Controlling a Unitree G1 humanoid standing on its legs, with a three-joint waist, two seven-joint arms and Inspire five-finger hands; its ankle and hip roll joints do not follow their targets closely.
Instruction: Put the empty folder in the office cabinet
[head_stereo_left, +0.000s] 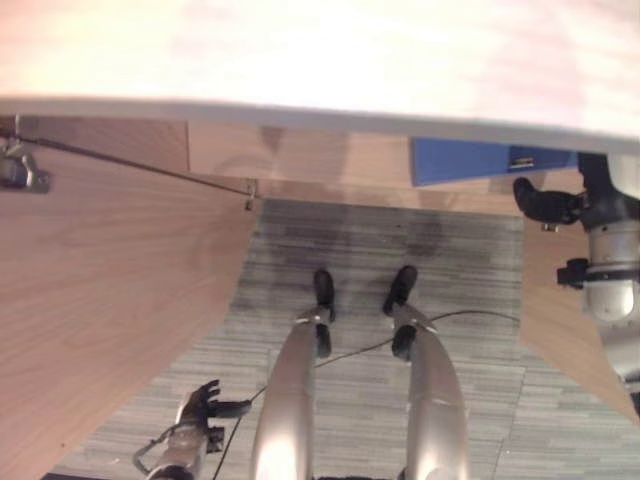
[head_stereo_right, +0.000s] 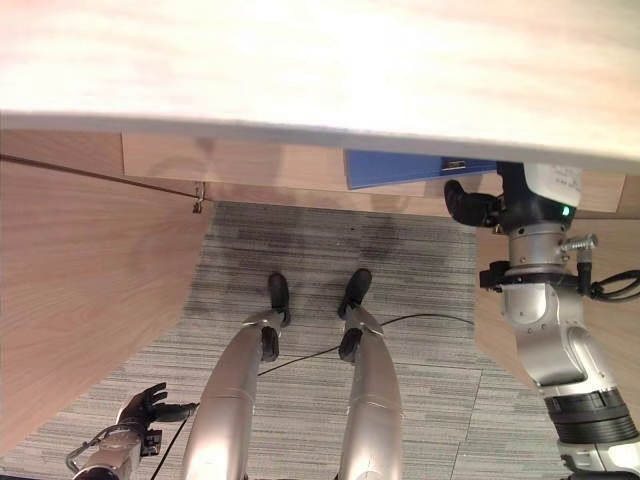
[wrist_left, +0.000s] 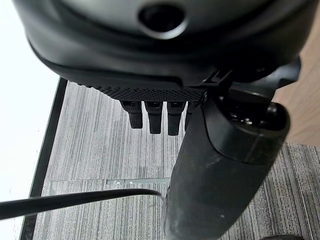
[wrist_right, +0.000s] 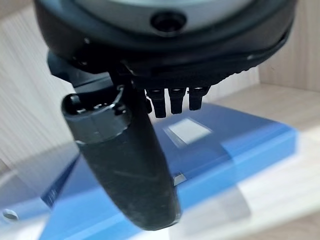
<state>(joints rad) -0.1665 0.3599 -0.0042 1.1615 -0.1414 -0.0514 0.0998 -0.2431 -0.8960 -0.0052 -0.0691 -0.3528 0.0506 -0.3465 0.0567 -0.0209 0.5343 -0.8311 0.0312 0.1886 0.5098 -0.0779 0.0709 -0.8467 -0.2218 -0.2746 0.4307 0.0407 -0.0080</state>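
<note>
The blue folder (head_stereo_left: 460, 160) lies flat on the wooden shelf (head_stereo_left: 320, 155) inside the cabinet, just under its pale top (head_stereo_left: 300, 50). My right hand (head_stereo_right: 475, 207) hovers at the cabinet's opening, right beside the folder's near end. In the right wrist view its fingers (wrist_right: 172, 100) and thumb (wrist_right: 125, 165) are in front of the folder (wrist_right: 240, 145) and do not grip it. My left hand (head_stereo_left: 203, 402) hangs low over the carpet at my left side, its fingers (wrist_left: 150, 117) relaxed and holding nothing.
Both wooden cabinet doors stand open: the left door (head_stereo_left: 100, 270) swings wide toward me, and the right door (head_stereo_left: 560, 310) is beside my right arm. A metal hinge (head_stereo_left: 20, 165) is on the left. Grey carpet (head_stereo_left: 370, 250) lies between the doors.
</note>
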